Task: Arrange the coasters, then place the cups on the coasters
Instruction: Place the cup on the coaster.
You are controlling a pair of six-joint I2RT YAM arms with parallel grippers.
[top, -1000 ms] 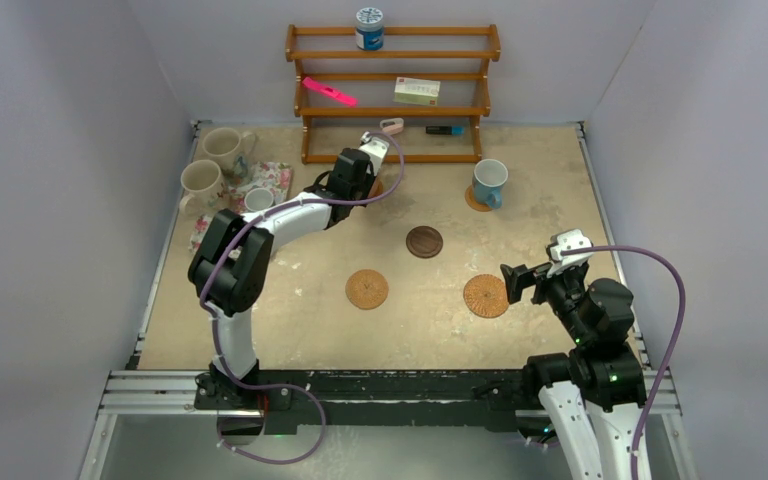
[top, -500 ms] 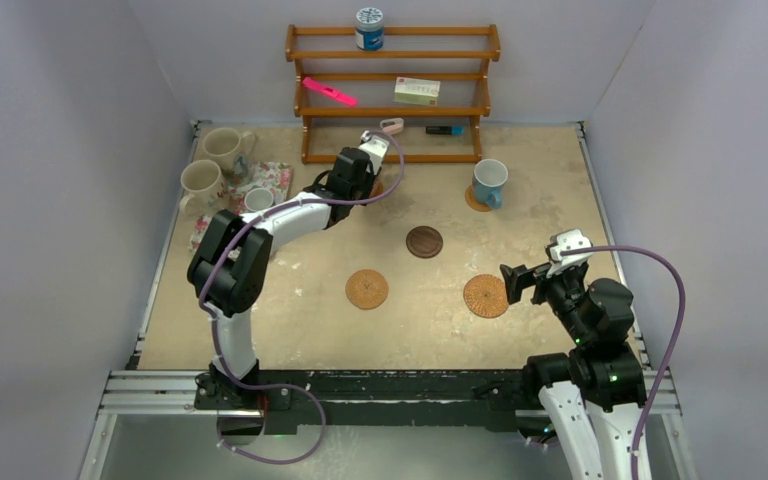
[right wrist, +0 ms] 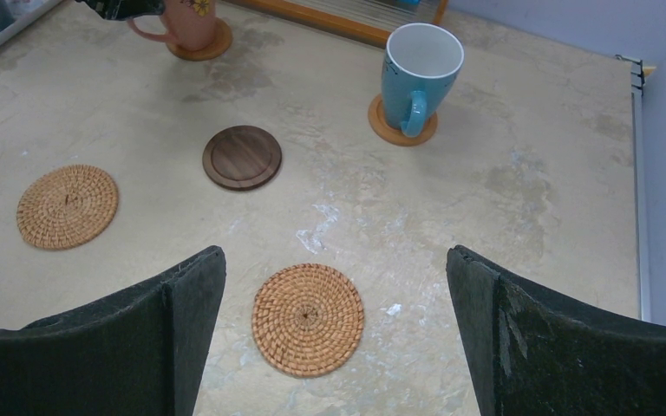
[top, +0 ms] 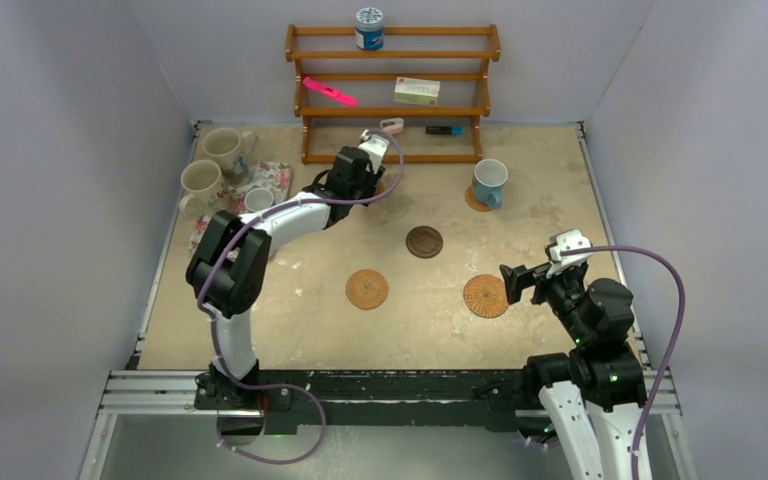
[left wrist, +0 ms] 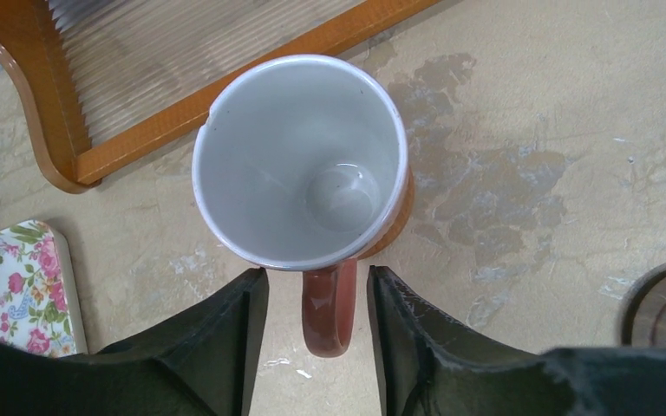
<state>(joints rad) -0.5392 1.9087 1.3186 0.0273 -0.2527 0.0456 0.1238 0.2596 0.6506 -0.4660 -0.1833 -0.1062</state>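
Note:
A white-and-pinkish-brown cup (left wrist: 299, 160) stands upright on a tan coaster (left wrist: 399, 221) next to the shelf. My left gripper (left wrist: 316, 277) is open, one jaw on each side of the cup's brown handle (left wrist: 328, 312), with a gap on both sides. From above, the left gripper (top: 363, 170) hides that cup. The blue cup (top: 489, 181) sits on another tan coaster (top: 475, 202). The dark brown coaster (top: 424, 241) and two woven coasters (top: 367, 289) (top: 486, 296) lie bare. My right gripper (top: 513, 280) hangs wide open above the near woven coaster (right wrist: 308, 319), holding nothing.
Two cream cups (top: 225, 148) (top: 200, 183) and a small grey-blue cup (top: 258, 200) stand at the far left by the floral mat (top: 275, 180). The wooden shelf (top: 392, 112) at the back carries a canister (top: 369, 28), a pink marker (top: 329, 92) and a small box (top: 416, 91).
The left gripper's jaws have spread apart off the cup's handle. Neither arm has shifted, and the right gripper stays wide open.

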